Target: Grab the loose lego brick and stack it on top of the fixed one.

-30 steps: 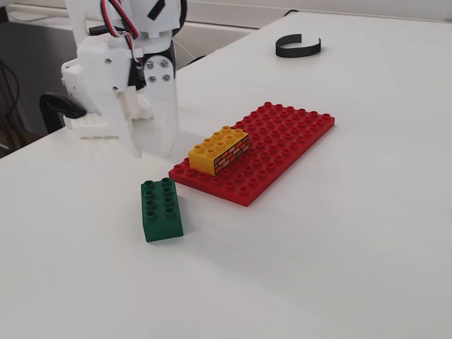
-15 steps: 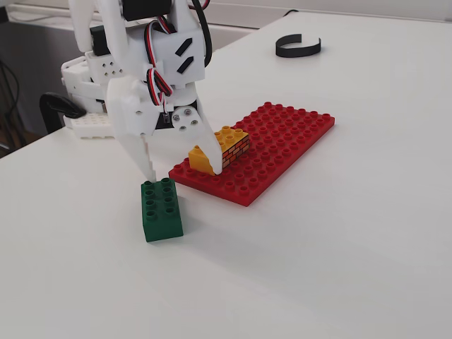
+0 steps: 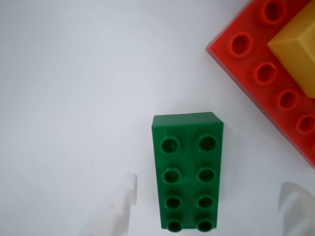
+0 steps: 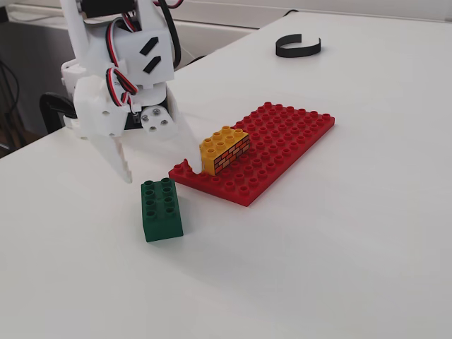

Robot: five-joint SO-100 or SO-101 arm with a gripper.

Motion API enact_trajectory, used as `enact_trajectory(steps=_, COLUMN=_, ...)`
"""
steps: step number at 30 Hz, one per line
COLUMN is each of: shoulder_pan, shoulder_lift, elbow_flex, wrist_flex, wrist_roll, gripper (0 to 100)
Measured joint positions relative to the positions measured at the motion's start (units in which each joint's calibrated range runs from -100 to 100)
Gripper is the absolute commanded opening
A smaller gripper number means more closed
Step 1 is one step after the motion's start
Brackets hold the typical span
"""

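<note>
Green loose lego brick [image 4: 162,209] lies on the white table [image 4: 339,240], near-left of the yellow fixed one [image 4: 224,150]; the gripper [image 4: 157,169] hovers wide open, empty.

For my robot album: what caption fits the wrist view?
Open gripper straddling the green brick, beside the red baseplate.

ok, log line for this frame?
phase: pre-grasp | gripper: open, straddling green brick | green brick: on table | yellow brick: on red baseplate

From the wrist we look straight down, close over the green brick [image 3: 187,171]. Our fixed view looks down at an angle from farther back. Both show that brick and the red baseplate [image 4: 282,152].
</note>
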State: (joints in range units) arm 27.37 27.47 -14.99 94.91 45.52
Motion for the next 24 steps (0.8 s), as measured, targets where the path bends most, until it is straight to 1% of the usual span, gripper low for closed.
enact_trajectory(steps=2, shoulder_pan=0.2, shoulder_lift=0.1, elbow_flex=0.0, wrist_flex=-0.6, wrist_roll=-0.1, gripper=31)
enact_trajectory(steps=9, shoulder_pan=0.3, shoulder_lift=0.1, elbow_flex=-0.1, wrist_flex=-7.6, wrist_roll=-1.7, gripper=31)
enact_trajectory(steps=16, shoulder_pan=0.3, shoulder_lift=0.1, elbow_flex=6.0, wrist_flex=-12.4, wrist_roll=-1.7, gripper=31)
enact_trajectory(steps=24, shoulder_pan=0.3, shoulder_lift=0.1, elbow_flex=6.8, wrist_flex=-13.7, wrist_roll=-1.7, gripper=31)
